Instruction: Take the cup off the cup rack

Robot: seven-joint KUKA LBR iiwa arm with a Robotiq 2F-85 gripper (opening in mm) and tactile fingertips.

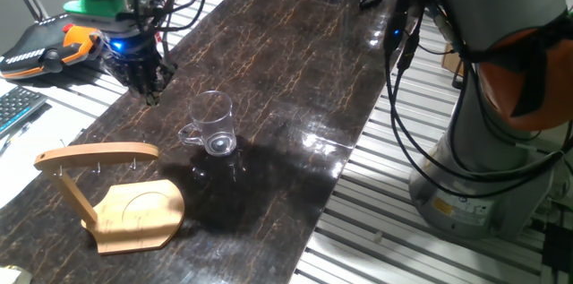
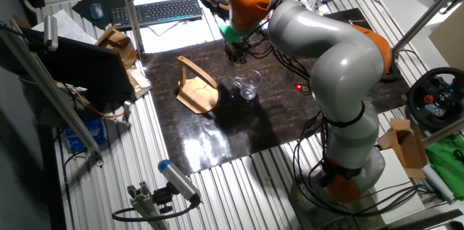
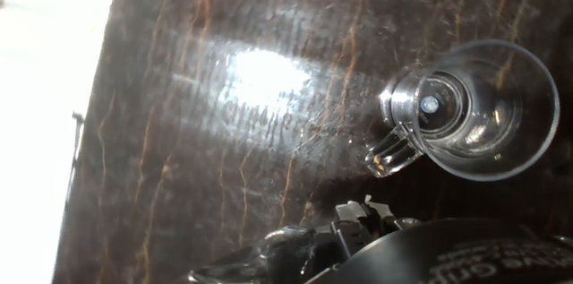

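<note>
The cup (image 1: pixel 211 124), a clear glass mug with a side handle, stands upright on the dark table, apart from the cup rack. It also shows in the other fixed view (image 2: pixel 249 86) and at the right of the hand view (image 3: pixel 470 109), seen from above. The cup rack (image 1: pixel 112 190) is a light wooden stand at the front left; no cup hangs on its top bar (image 1: pixel 97 155). It also shows in the other fixed view (image 2: pixel 196 85). My gripper (image 1: pixel 150 94) hangs above the table, behind and left of the cup, clear of it. Its fingers look closed together and hold nothing.
The dark marbled table (image 1: pixel 295 78) has a bright glare patch (image 3: pixel 264 78). A keyboard (image 2: pixel 158 11) and an orange-and-black device (image 1: pixel 49 44) lie beyond the far left edge. The arm's base (image 1: pixel 483 141) stands at the right on slatted metal.
</note>
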